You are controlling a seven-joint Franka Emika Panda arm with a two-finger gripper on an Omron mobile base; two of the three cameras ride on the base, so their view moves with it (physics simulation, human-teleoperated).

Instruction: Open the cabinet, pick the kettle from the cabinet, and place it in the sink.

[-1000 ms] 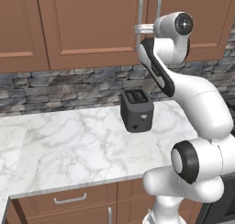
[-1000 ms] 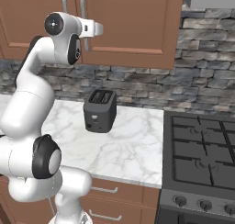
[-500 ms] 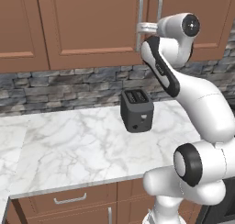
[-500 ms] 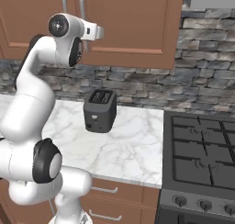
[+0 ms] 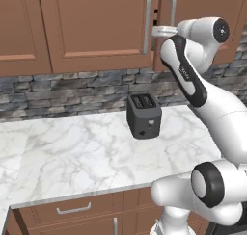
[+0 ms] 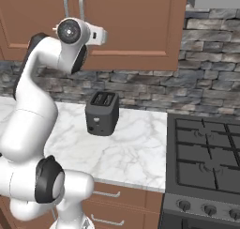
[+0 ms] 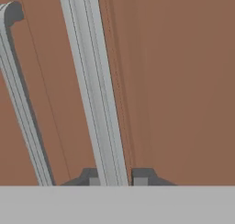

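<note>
The cabinet (image 5: 96, 32) hangs on the wall above the counter, reddish-brown with two panel doors. My gripper (image 5: 166, 31) is up at the seam between the doors. In the hand view my gripper (image 7: 117, 177) is shut on the right door's silver bar handle (image 7: 98, 90), with a dark fingertip (image 7: 140, 177) on each side of it. The left door's handle (image 7: 20, 103) runs alongside it. A thin dark gap shows at the right door's edge (image 5: 155, 22). The kettle is mostly hidden behind the doors. The sink is out of view.
A black two-slot toaster (image 5: 144, 116) stands on the white marble counter (image 5: 72, 157) below the cabinet, against a grey stone backsplash. A dark gas stove (image 6: 206, 148) adjoins the counter on the right, under a hood. Drawer fronts run below the counter edge.
My gripper has shut on the right door's handle. That handle has shifted slightly outward, and a dark crack now shows at the door seam.
</note>
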